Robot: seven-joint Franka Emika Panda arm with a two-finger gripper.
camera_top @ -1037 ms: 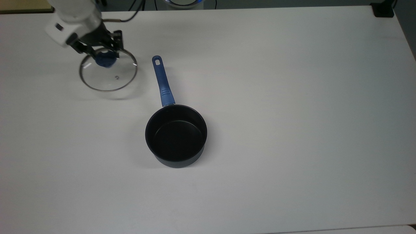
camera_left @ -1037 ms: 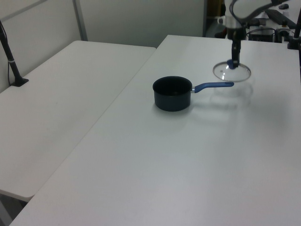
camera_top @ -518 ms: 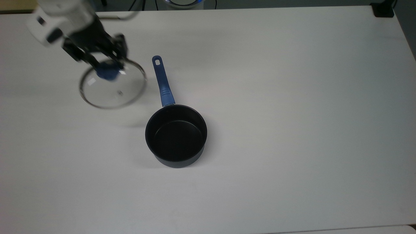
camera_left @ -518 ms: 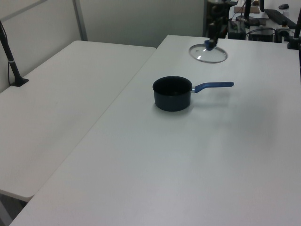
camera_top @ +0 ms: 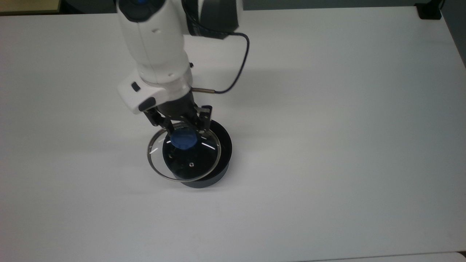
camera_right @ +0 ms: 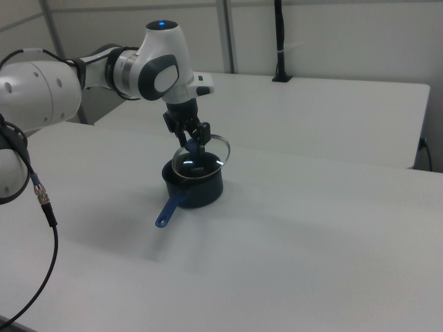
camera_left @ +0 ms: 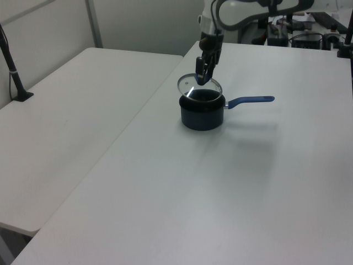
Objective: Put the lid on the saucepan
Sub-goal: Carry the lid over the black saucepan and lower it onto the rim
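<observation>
White table (camera_top: 327,145) carries the saucepan (camera_top: 222,160) at the top view's centre-left. Gripper (camera_top: 184,133) is clamped on the knob of the lid (camera_top: 182,160), held tilted above the saucepan's mouth.

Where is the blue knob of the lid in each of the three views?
Top view: the blue knob lies left of centre, between the gripper fingers.
Left view: upper middle, above the saucepan.
Right view: upper left of centre.
Shared landmark: the saucepan under it.
</observation>
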